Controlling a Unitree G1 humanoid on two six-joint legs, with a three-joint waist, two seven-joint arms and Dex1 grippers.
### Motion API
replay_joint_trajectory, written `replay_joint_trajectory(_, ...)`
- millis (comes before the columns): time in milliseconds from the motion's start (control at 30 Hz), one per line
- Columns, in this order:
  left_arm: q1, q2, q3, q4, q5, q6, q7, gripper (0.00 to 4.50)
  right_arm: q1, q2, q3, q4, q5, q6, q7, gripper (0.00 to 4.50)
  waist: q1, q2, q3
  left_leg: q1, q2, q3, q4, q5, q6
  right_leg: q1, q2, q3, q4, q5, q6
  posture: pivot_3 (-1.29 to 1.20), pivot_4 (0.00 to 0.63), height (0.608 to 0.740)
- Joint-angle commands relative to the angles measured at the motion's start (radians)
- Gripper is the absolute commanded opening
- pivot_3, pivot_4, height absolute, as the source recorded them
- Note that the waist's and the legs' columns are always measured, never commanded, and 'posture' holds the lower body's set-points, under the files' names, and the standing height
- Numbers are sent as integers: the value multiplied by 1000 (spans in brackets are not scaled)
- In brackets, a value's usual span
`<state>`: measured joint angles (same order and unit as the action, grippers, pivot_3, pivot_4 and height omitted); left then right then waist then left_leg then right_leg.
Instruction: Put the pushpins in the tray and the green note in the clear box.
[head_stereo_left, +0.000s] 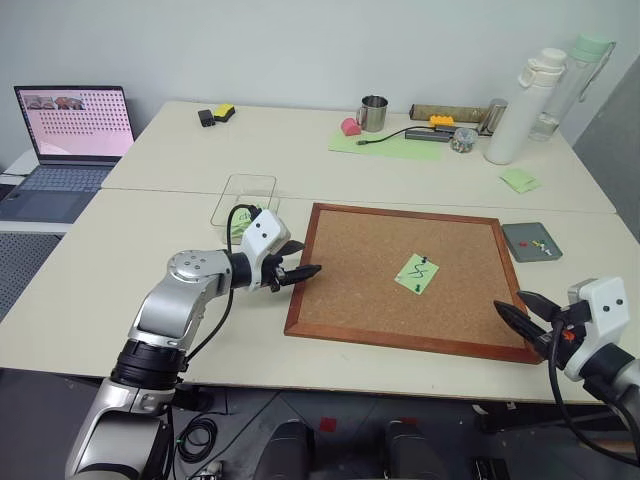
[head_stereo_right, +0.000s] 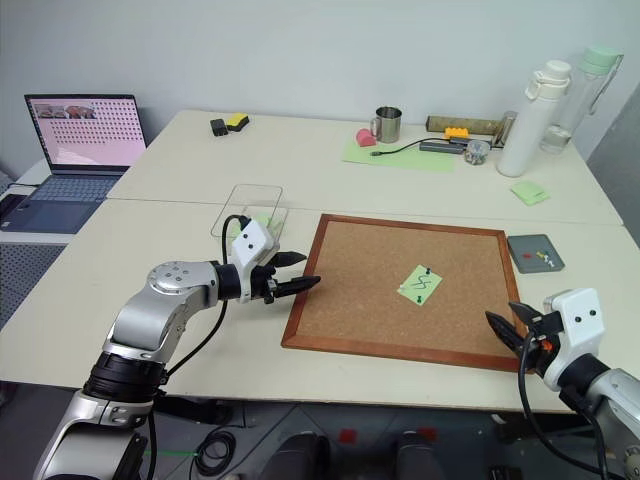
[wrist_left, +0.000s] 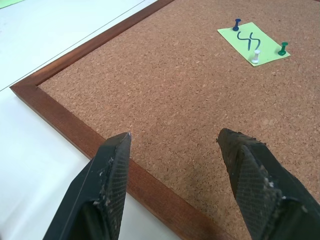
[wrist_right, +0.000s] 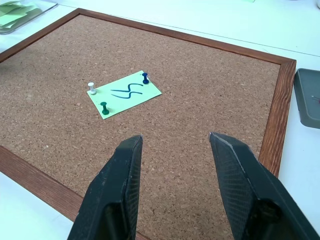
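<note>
Still pinned: your green note (wrist_right: 127, 94) sits under three pushpins (wrist_right: 104, 107) on the corkboard (head_stereo_left: 360, 270), so both hands, left hand (head_stereo_left: 300, 262) and right hand (head_stereo_left: 520, 306), hover released, empty

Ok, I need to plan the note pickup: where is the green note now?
The green note lies on the corkboard, right of its centre in the eye views, pinned by three pushpins, between the two grippers and left of the tray.

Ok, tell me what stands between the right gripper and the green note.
Nothing visible: bare corkboard lies between the open right gripper and the green note. Three pushpins still pin the note down.
</note>
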<state>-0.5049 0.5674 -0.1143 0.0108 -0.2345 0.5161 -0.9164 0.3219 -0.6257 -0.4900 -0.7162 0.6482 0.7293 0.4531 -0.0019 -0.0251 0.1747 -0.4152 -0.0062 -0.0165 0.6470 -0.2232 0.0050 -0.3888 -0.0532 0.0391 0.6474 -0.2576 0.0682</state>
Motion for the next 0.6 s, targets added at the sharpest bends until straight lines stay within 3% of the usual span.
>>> replay_joint_trajectory(33,-17,13,6,-25,-8,-9,-14,2946,-8,-14,-23,-31,9,-8,2,2196,0,0,0,0,0,0,0,0,0,0,0,0,0,0,0,0,150,740)
replay_joint_trajectory(600,1,8,47,-64,-108,63,-39,2946,-31,-27,-3,-23,2,-12,10,2196,0,0,0,0,0,0,0,0,0,0,0,0,0,0,0,0,150,740)
